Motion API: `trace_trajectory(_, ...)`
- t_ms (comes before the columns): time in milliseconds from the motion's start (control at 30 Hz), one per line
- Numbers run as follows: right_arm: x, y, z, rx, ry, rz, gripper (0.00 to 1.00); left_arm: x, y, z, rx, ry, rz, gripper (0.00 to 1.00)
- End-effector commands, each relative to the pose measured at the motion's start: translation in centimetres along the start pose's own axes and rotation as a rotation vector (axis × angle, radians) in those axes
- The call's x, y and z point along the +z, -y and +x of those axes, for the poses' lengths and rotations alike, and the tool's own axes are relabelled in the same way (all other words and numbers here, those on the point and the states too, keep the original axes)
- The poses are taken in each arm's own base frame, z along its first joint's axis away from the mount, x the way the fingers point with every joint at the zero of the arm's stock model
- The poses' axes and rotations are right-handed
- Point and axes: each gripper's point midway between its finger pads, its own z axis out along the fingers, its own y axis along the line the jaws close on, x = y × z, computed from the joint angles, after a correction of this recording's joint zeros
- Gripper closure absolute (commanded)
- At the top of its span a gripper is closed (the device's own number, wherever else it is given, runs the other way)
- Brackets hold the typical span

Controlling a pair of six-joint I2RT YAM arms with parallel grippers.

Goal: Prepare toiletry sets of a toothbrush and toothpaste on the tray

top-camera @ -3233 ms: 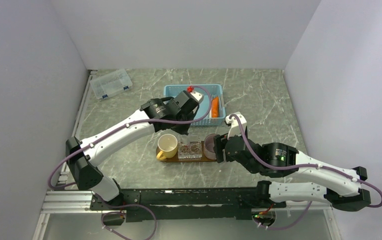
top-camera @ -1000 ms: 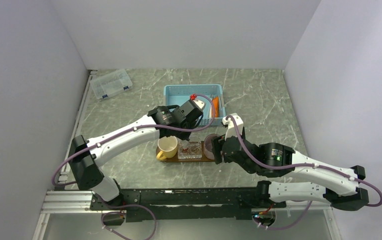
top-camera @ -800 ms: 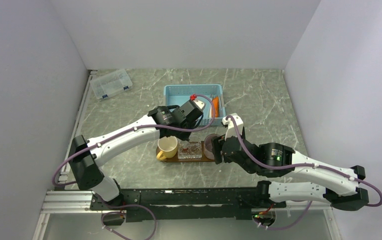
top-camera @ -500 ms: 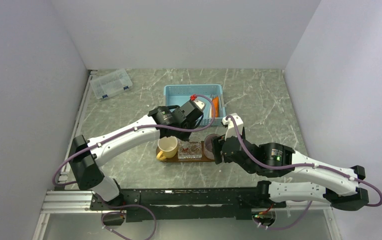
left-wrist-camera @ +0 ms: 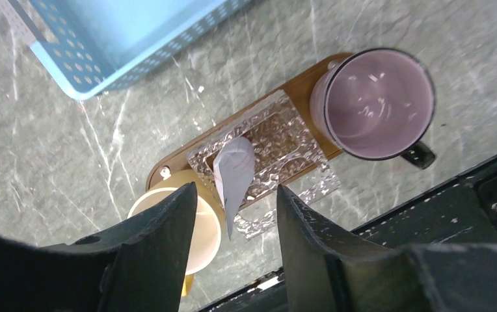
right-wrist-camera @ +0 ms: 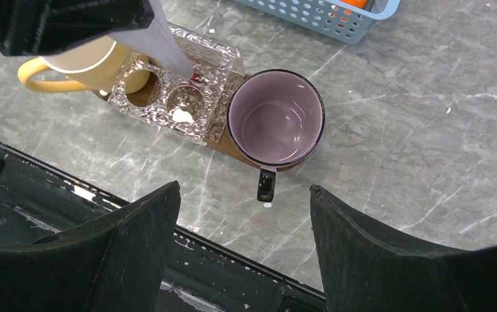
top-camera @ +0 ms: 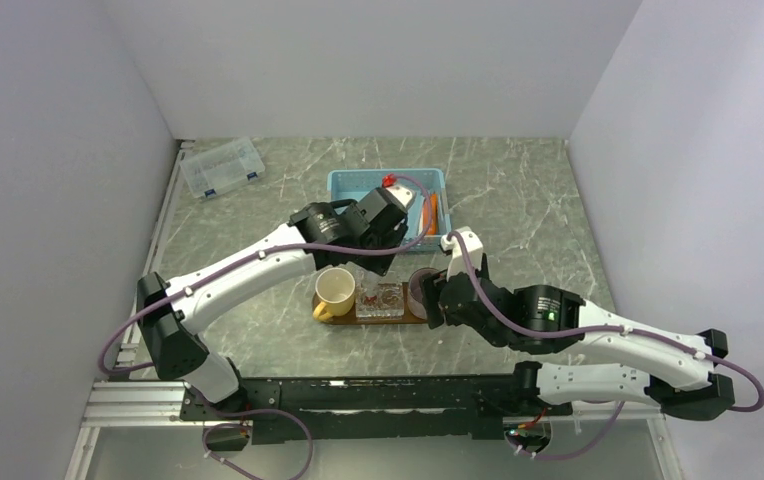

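The dark brown tray (top-camera: 420, 319) lies in front of the arms with a yellow mug (top-camera: 336, 290), a clear holder (top-camera: 381, 299) and a purple mug (top-camera: 421, 291) on it. A pale tube of toothpaste (left-wrist-camera: 234, 170) stands tilted in the holder (left-wrist-camera: 278, 133). My left gripper (left-wrist-camera: 236, 192) hovers open just above the tube's flat end, its fingers apart from it. To the right of the purple mug (right-wrist-camera: 276, 117), my right gripper (right-wrist-camera: 244, 187) is open and empty. I cannot make out the toothbrush.
A light-blue mesh basket (top-camera: 358, 185) sits behind the tray with an orange tube (top-camera: 431, 212) at its right side. A clear plastic box (top-camera: 222, 167) is at the back left. The black frame edge (right-wrist-camera: 168, 227) runs close in front of the tray.
My left gripper has opened and let go of the pale tube, which stays in the holder. The left wrist has stayed about where it was. The right arm has barely moved.
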Motion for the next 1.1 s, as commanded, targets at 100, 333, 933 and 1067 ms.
trace_trajectory(100, -0.4, -0.2, -3.3, 0.032, 0.066, 0.030, 0.23, -3.6, 0.0, -4.4, 0.010, 0.136, 0.015, 0.39)
trace_trajectory(333, 1.9, 0.5, -4.8, 0.053, 0.006, 0.037, 0.23, -6.9, -2.4, -6.5, 0.011, 0.221, -0.065, 0.29)
trace_trajectory(933, 15.9, 4.6, -8.9, 0.137, -0.154, 0.161, 0.31, -10.8, -10.5, -3.7, -0.118, 0.332, -0.148, 0.01)
trace_trajectory(1067, 19.4, 6.4, -9.0, 0.152, -0.204, 0.209, 0.32, -11.2, -11.9, -2.2, -0.137, 0.349, -0.146, 0.01)
